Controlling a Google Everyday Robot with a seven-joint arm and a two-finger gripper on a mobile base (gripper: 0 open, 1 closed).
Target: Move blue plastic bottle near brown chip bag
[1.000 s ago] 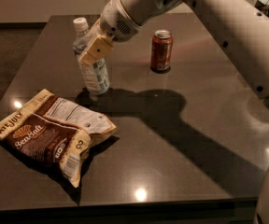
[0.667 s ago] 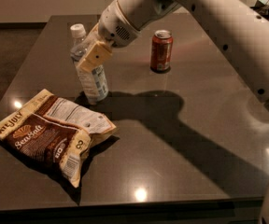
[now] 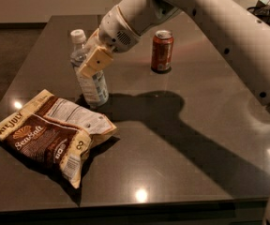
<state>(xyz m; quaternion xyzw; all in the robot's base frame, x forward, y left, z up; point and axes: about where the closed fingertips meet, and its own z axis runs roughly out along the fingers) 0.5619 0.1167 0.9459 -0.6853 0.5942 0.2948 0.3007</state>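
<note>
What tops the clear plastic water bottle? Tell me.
A white cap, nothing above it. The end effector is opening at the clear plastic water bottle, hiding part of its label.

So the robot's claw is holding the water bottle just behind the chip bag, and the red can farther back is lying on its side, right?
Not quite. The camera view shows the red can standing upright on the table, not lying on its side. Nor is the bottle being held: the gripper is opening at the blue plastic bottle just behind the brown chip bag.

The brown chip bag [image 3: 41,144] reads "Sea Salt" and "LATE JULY".
</note>
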